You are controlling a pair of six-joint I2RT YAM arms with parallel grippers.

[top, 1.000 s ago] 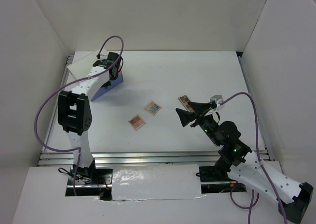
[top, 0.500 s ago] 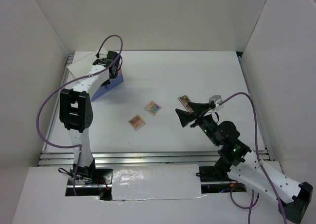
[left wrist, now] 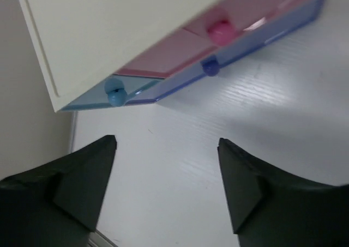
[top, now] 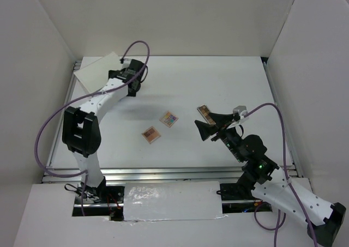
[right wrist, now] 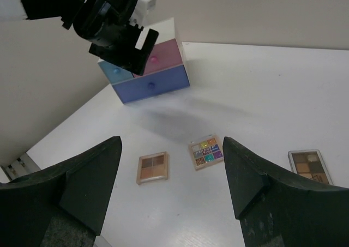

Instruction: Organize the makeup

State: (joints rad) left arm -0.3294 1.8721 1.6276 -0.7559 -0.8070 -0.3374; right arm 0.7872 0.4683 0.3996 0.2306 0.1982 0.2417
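Observation:
Three pieces of makeup lie on the white table: a brown square palette (top: 151, 134) (right wrist: 152, 167), a colourful square palette (top: 169, 119) (right wrist: 206, 152), and a long brown palette (top: 204, 111) (right wrist: 310, 166). My right gripper (top: 200, 126) (right wrist: 172, 143) hangs open above the table just right of the square palettes, holding nothing. My left gripper (top: 133, 79) (left wrist: 166, 143) stands open and empty at the front of the white drawer box (top: 98, 70) (left wrist: 125, 29). The box's pink and blue drawers (right wrist: 152, 85) look pushed in. No other makeup is in view.
White walls close in the table at the back, left and right. The drawer box stands in the far left corner, its knobs (left wrist: 220, 30) facing the table's middle. A metal rail (top: 163, 173) runs along the near edge.
My left gripper has opened and shifted slightly right, still at the box front. The blue drawer that stuck out of the box no longer shows from above. The right arm has barely moved.

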